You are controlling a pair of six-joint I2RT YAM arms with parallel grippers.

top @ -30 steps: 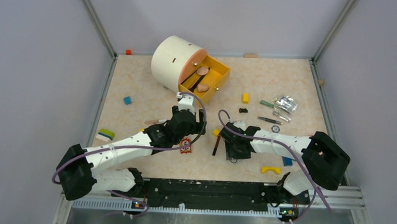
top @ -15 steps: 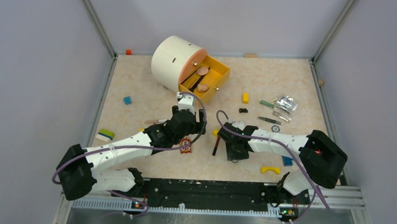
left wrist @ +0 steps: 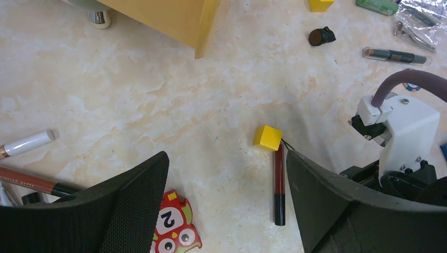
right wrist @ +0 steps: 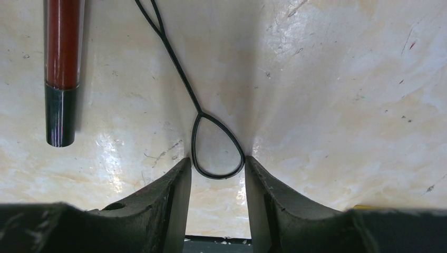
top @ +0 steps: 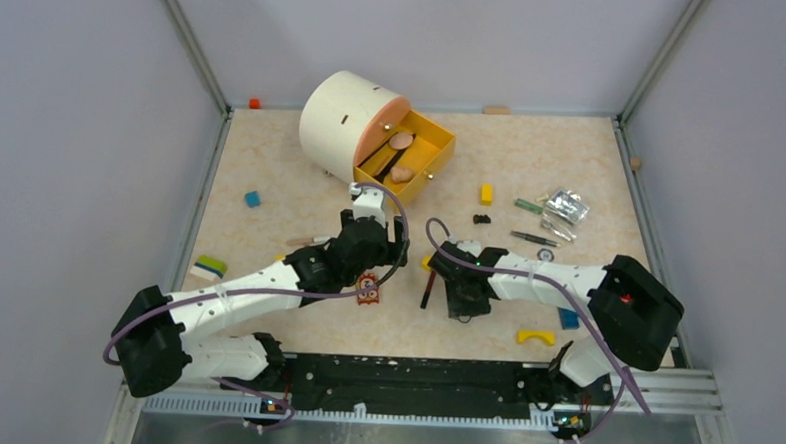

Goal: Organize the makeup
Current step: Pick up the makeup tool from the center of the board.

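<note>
Right gripper [right wrist: 216,166]: jaws narrowed onto the black wire-loop tool [right wrist: 217,150], with a fingertip against each side of its near loop. The tool lies flat on the table [top: 532,148], near the centre, its thin stem running away from the gripper.

Red-brown pencil [right wrist: 62,52]: just left of the tool and apart from it, black cap toward the near edge. Its far end touches a yellow block [left wrist: 268,138].

Left gripper [left wrist: 225,157]: jaws wide, holding nothing, above bare table left of that pencil.

Two peach puffs [top: 401,140] lie in the open yellow drawer [top: 434,144] at the far side. Another dark pencil [left wrist: 392,55] lies further right, and a brown-red pencil [left wrist: 31,182] lies at the left.
</note>
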